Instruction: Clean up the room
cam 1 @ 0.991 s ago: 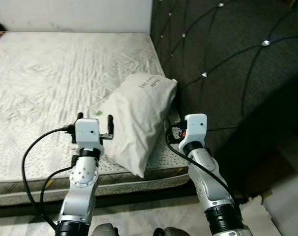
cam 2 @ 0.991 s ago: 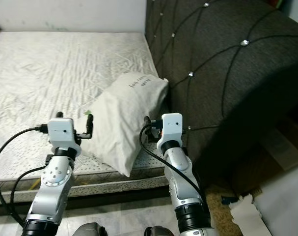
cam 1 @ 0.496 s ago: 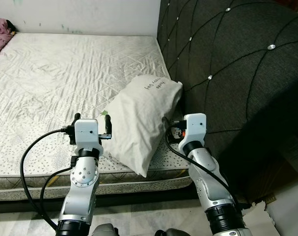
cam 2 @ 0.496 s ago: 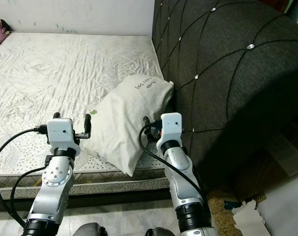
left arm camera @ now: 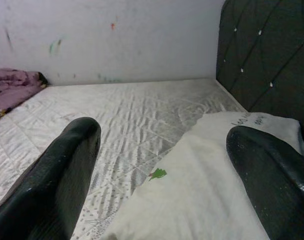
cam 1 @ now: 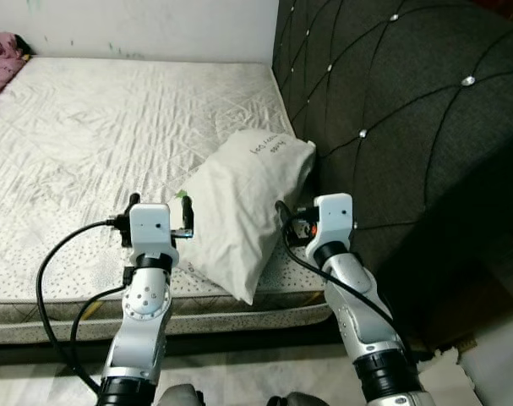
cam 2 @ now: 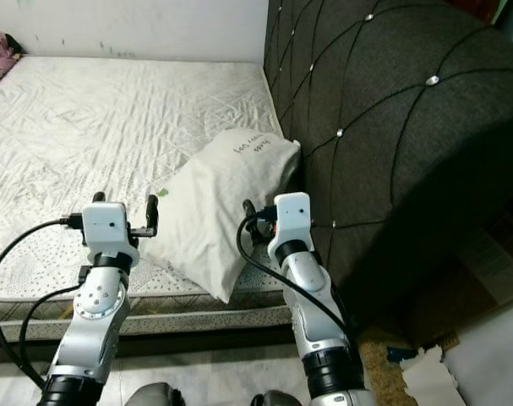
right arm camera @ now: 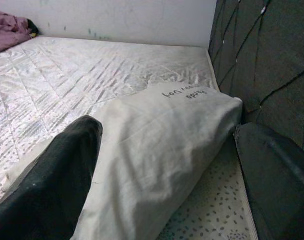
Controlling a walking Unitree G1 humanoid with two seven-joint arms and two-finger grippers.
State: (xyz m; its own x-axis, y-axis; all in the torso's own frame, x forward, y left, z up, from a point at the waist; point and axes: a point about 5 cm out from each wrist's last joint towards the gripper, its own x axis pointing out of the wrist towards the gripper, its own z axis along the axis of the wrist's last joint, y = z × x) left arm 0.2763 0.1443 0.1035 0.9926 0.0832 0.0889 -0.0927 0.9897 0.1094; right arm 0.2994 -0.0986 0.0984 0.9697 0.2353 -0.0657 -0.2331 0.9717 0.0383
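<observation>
Wrist views: left gripper (left arm camera: 159,165) and right gripper (right arm camera: 167,165) spread wide, empty, facing pillow (right arm camera: 162,135).

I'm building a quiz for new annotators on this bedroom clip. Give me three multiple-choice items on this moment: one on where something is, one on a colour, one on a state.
1. Where does the white pillow lie?
A. On the floor
B. On the mattress, near its front edge, beside the headboard
C. At the far wall

2. What colour is the bundled cloth at the mattress's far left corner?
A. Purple-pink
B. Green
C. Yellow

3. How are the fingers of the left gripper and right gripper?
A. Both shut on the pillow
B. One open, one shut
C. Both spread open, holding nothing

Answers: 1 B, the pillow sits against the dark tufted headboard and overhangs the mattress's front edge; 2 A, the wrist views show it purple-pink; 3 C, each wrist view shows two fingers wide apart with the pillow ahead.
</observation>
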